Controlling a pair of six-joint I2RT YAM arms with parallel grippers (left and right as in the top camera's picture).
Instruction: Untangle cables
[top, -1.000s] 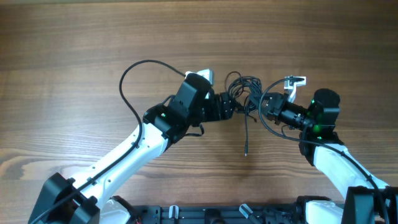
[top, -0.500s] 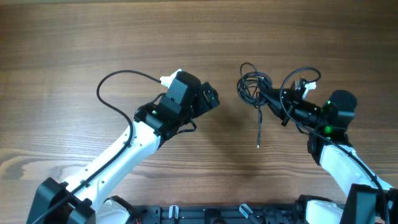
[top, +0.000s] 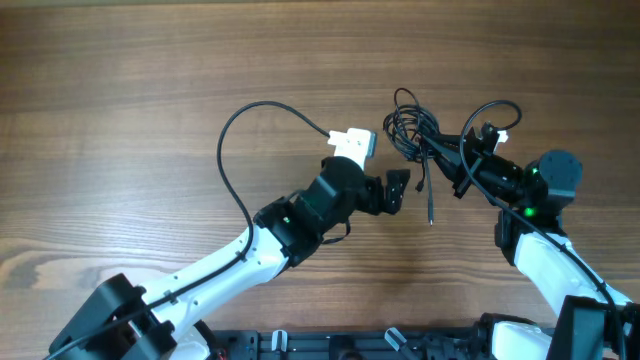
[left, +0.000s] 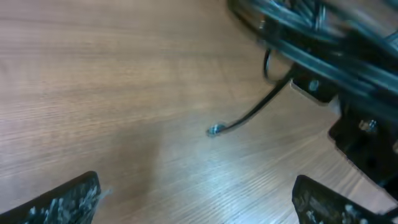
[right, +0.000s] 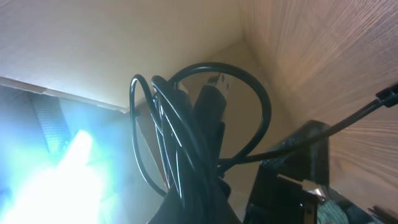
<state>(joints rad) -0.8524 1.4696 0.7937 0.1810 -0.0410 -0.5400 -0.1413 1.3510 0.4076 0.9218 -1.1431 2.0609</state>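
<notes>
Shifting back toward the centre over the last half-second, the left gripper (top: 398, 190) now sits just beside the work again instead of slightly off to the left, while the right arm has barely shifted. Nearest the robot's base, the left arm reaches diagonally across the brown wood-grain table (top: 150, 80). Its wrist view shows its two black fingers (left: 73, 198) spread wide at the bottom corners with nothing between them. Just past them lies one loose black strand (top: 428, 192), running back toward the robot from the knot and ending in a tiny metal plug tip (left: 213, 130). That tip is close to the wood, though it cannot be told whether it touches. Farther on, the right gripper (top: 438, 148) is clamped on the bunch of thin black cables (top: 410, 127). These are several looped wires still knotted together, right of the table's centre, and they seem to be held well above the surface. The right wrist view shows the loops fanning out from between the jaws. The step in hand looks like a re-approach: one arm anchors the knot while the free one comes in for a single wire, and nothing has been separated yet. The next move probably calls for the left fingers to line up on either side of the hanging strand, close on it alone, and draw it away from the right gripper. The wire is so thin that a slightly offset closure would likely miss it or catch a neighbouring loop.
</notes>
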